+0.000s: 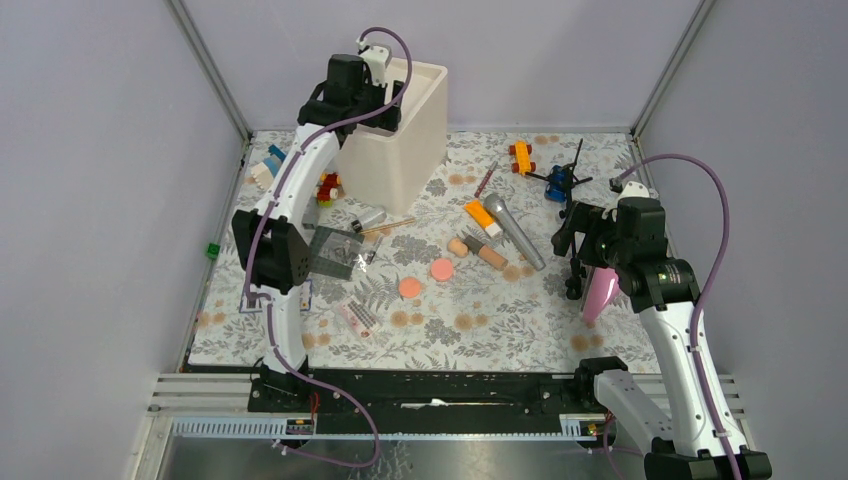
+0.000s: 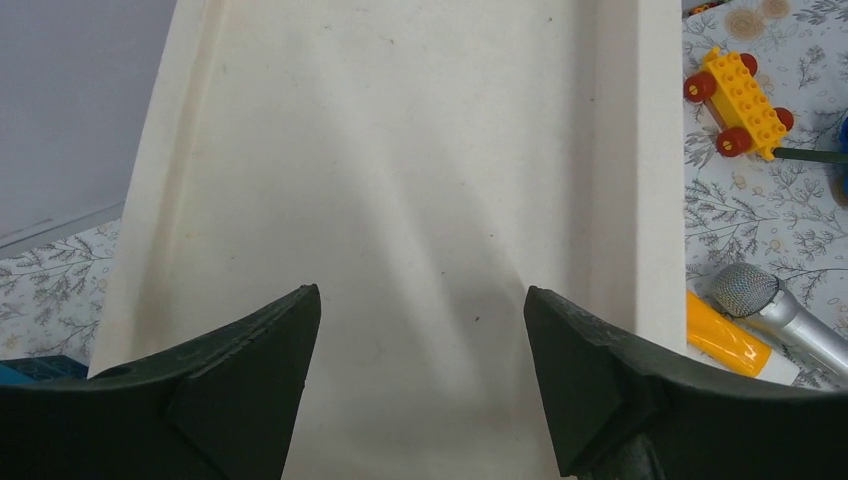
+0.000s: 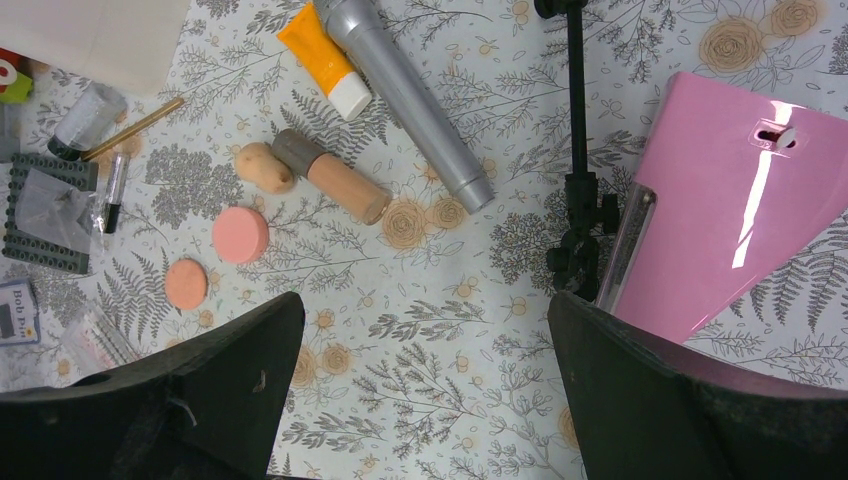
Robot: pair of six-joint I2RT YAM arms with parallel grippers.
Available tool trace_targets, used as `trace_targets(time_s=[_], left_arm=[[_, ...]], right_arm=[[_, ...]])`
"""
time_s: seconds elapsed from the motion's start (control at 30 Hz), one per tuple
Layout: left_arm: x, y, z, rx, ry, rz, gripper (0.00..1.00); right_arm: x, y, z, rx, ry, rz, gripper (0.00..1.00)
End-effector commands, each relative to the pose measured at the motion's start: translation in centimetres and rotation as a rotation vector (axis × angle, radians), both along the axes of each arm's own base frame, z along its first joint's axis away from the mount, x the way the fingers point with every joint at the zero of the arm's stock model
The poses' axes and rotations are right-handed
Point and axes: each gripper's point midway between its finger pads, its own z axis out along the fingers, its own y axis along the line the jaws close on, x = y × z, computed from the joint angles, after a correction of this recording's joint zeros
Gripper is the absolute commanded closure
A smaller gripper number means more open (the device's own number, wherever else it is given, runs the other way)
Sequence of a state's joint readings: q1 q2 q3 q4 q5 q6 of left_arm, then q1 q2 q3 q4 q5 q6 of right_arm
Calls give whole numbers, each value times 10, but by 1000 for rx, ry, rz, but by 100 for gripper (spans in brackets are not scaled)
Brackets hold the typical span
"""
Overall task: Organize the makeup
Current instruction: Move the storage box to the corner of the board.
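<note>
On the left I am holding the left jaws wide apart and empty over the white bin [image 2: 640, 150]. The part of its inside that I am seeing is bare, so I am judging that nearly all the makeup is waiting on the desk [image 1: 440, 330]. For the next pick I am planning to lift clear of the rim first, then go for the clear bottle [image 3: 85, 118] and thin brush [image 3: 135, 128] lying near the bin, steering off the toy bricks [image 1: 327, 187]. Moving right, the two pink discs [image 3: 240, 234], beige tube [image 3: 335, 180], orange tube [image 3: 322, 55] and silver-grey microphone [image 3: 415, 100] are lying mid-desk. The right jaws are hovering over the desk to their right, fully spread, gripping nothing, beside a pink packet [image 3: 740, 200].
</note>
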State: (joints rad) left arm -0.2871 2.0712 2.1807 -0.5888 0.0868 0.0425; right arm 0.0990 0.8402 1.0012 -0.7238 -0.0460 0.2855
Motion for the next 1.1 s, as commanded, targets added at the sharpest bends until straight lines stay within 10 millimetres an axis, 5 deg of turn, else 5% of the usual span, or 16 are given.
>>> trace_targets(time_s=[0.0, 0.77, 1.07], left_arm=[[2, -12, -2, -29, -5, -31, 19], [-14, -77, -4, -75, 8, -160, 67], [-20, -100, 2, -86, -7, -207, 74]], right_arm=[[3, 0, 6, -6, -31, 8, 1], [0, -2, 3, -10, -36, 1, 1], [1, -3, 4, -15, -37, -3, 1]])
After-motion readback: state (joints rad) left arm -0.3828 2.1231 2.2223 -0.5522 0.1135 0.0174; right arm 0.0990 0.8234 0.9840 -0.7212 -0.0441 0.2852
